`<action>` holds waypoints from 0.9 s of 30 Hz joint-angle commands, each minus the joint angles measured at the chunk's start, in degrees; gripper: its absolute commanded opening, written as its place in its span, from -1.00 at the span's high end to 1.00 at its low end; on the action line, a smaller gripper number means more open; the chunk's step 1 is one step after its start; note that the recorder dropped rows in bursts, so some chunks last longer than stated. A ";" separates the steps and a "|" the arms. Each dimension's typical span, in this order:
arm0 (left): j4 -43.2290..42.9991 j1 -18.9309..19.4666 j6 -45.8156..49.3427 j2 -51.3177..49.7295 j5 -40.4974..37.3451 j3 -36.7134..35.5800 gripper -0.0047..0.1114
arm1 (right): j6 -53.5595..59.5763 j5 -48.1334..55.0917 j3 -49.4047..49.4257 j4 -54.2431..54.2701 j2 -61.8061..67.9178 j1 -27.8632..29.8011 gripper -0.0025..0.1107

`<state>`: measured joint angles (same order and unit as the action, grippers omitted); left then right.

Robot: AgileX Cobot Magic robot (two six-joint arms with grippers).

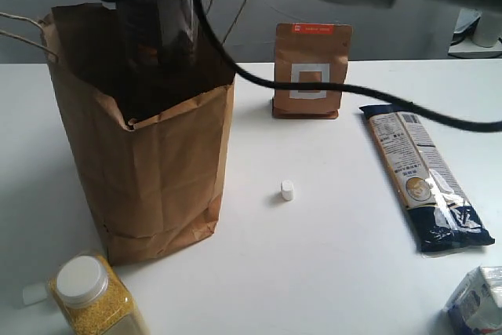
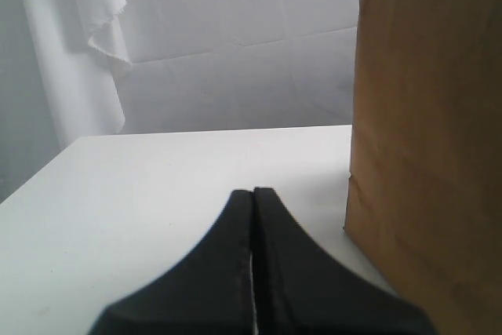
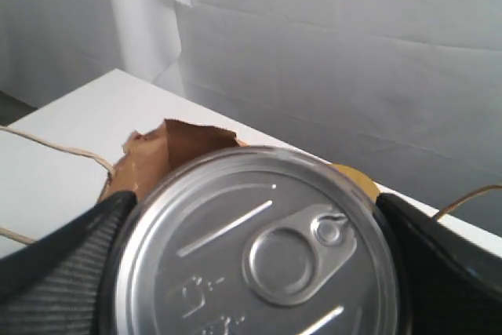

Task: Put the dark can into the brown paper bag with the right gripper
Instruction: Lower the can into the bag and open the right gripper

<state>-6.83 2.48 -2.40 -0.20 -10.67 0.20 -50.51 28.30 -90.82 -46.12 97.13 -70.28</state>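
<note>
The brown paper bag [image 1: 157,170] stands upright at the left of the table, mouth open, cord handles at its far left. My right gripper [image 1: 161,37] reaches down into the bag's mouth from above, holding the dark can [image 1: 157,25], which is dim inside the opening. In the right wrist view the can's silver pull-tab lid [image 3: 259,253] fills the space between the two black fingers [image 3: 63,264], with the bag's rim [image 3: 169,151] behind it. My left gripper [image 2: 252,194] is shut and empty, well above the table beside the bag's wall [image 2: 431,139].
A yellow-grain jar with white cap [image 1: 94,296] lies at the front left by the bag. A small brown pouch with a white square [image 1: 311,72] stands at the back. A small white cap [image 1: 287,190] sits mid-table. A long pasta packet [image 1: 423,178] and a white carton [image 1: 478,300] are on the right.
</note>
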 commanded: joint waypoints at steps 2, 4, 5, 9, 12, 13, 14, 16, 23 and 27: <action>-0.21 -0.35 -0.20 0.20 0.34 -0.20 0.92 | -0.06 -5.54 -1.14 -2.10 4.46 1.12 0.96; -0.21 -0.35 -0.20 0.20 0.34 -0.20 0.92 | -0.06 -5.83 -1.25 -2.23 5.84 1.68 0.96; -0.21 -0.35 -0.20 0.20 0.34 -0.20 0.92 | -0.06 -5.84 -1.25 -2.23 6.32 1.68 0.96; -0.21 -0.35 -0.20 0.20 0.34 -0.20 0.92 | -0.06 -6.76 -1.25 -2.30 7.91 2.48 0.96; -0.21 -0.35 -0.20 0.20 0.34 -0.20 0.92 | -0.06 -8.79 -1.25 -2.30 7.91 2.48 0.89; -0.21 -0.35 -0.20 0.20 0.34 -0.20 0.92 | -0.06 -8.88 -1.25 -2.30 7.91 2.48 0.81; -0.21 -0.35 -0.20 0.20 0.34 -0.20 0.92 | -0.06 -8.86 -1.25 -2.30 7.91 2.48 0.55; -0.21 -0.35 -0.20 0.20 0.34 -0.20 0.92 | 0.44 -8.75 -1.25 -2.30 7.91 2.48 -0.01; -0.21 -0.35 -0.20 0.20 0.34 -0.20 0.92 | 3.29 -7.90 -1.25 0.33 7.91 2.48 -0.90; -0.21 -0.35 -0.20 0.20 0.34 -0.20 0.92 | 5.83 -6.82 -1.25 3.11 7.35 2.48 -0.90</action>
<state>-6.83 2.48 -2.40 -0.20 -10.67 0.20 -47.12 20.74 -91.72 -44.95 105.45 -68.00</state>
